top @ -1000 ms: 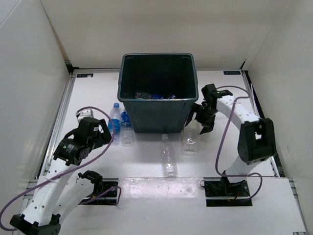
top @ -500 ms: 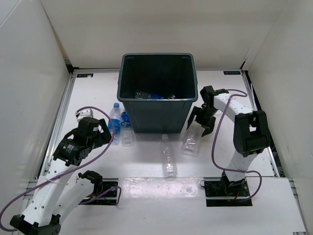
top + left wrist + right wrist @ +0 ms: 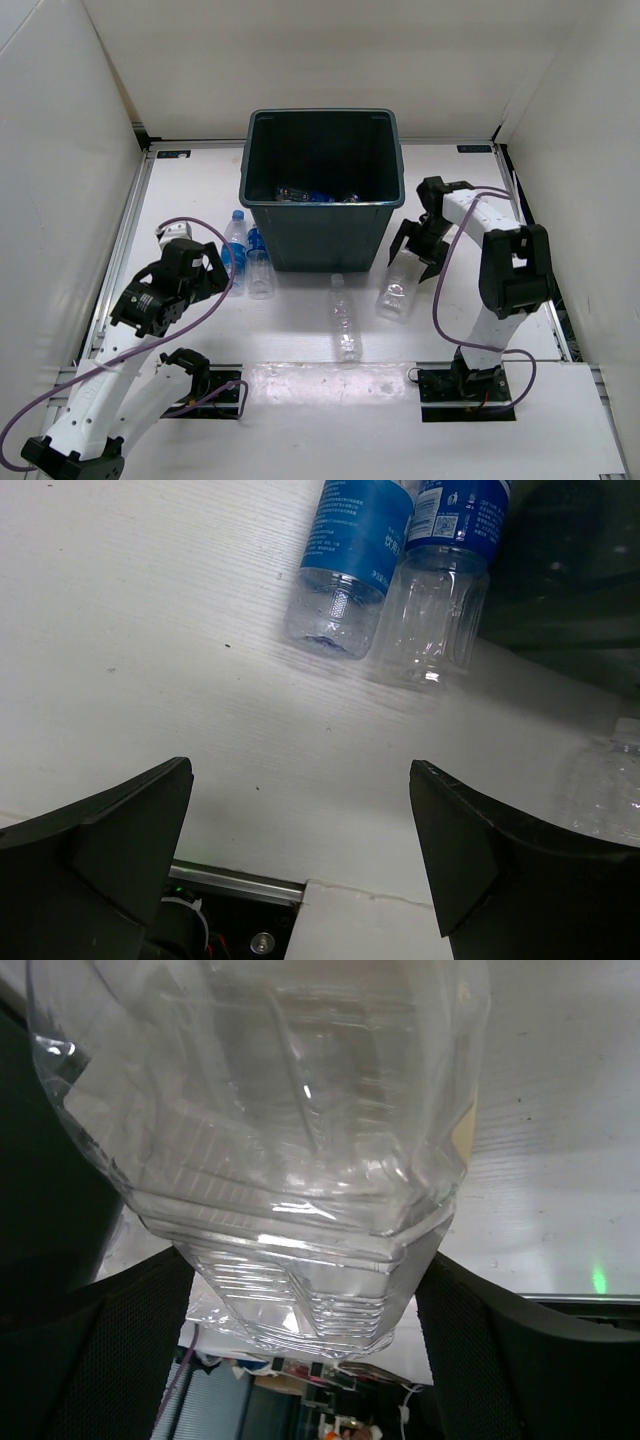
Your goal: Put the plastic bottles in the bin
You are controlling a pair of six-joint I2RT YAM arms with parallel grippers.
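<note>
White walls box in the tabletop on 3 sides. The bin stands centre-back w/ open strips L & R of it. R hand is released, fingers spread astride a clear bottle near the bin's front-R corner. L hand is released & empty over bare tabletop, short of a blue-label bottle & its neighbour, just beside the bin's front-L corner. A lone bottle lies btwn the arms.

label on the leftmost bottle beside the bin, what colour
The label is blue with white print; left wrist view shows it best.
</note>
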